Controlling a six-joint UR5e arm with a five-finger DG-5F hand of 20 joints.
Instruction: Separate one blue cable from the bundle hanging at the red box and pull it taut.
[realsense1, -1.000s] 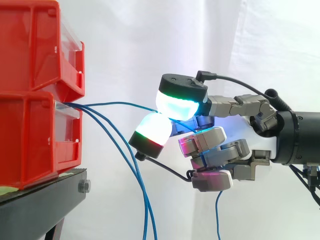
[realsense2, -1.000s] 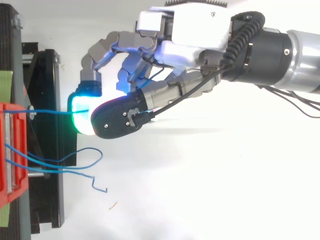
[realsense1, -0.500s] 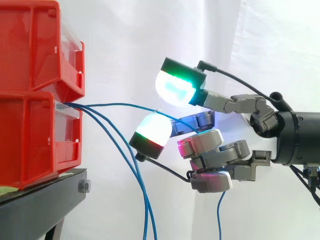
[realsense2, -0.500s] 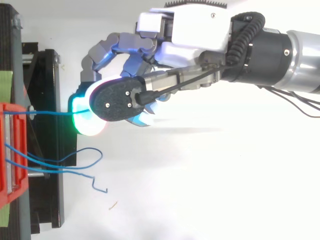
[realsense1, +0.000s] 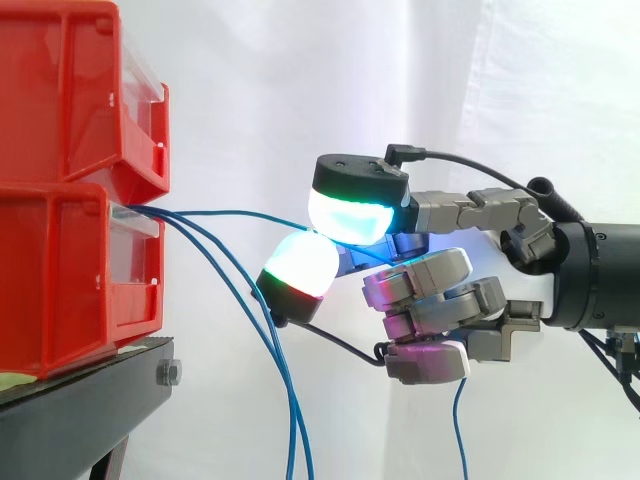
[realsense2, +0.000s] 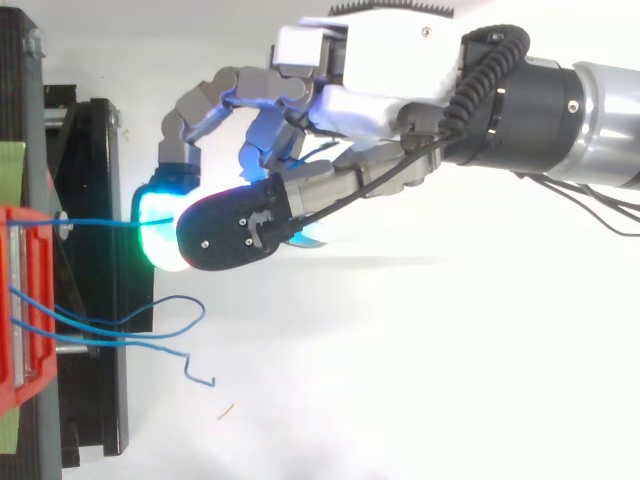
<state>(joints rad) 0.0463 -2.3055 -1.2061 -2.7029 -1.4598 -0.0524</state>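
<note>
My hand (realsense1: 432, 288) pinches one blue cable (realsense1: 230, 212) btw two glowing pads (realsense1: 300, 262). It runs nearly flat from my fingertips out to the red box (realsense1: 70, 270). Other blue cables (realsense1: 291, 440) hang down, just below my pads.

red bins (realsense1: 70, 280): glossy plastic
blue cable (realsense1: 220, 213): smooth sheath
stand (realsense1: 80, 410): matt black metal
curtain (realsense1: 300, 80): white cloth

A: Entry one, the backdrop?
B: White fabric curtain (realsense1: 300, 70), soft vertical folds, evenly and brightly lit.
A: Furniture?
B: Black metal stand (realsense1: 90, 420) at lower left, with a slanted leg and one silver hex bolt (realsense1: 169, 373) on its end face.
A: Ground?
B: Plain white surface (realsense2: 420, 400), seen from above, with faint grey shadows.
</note>
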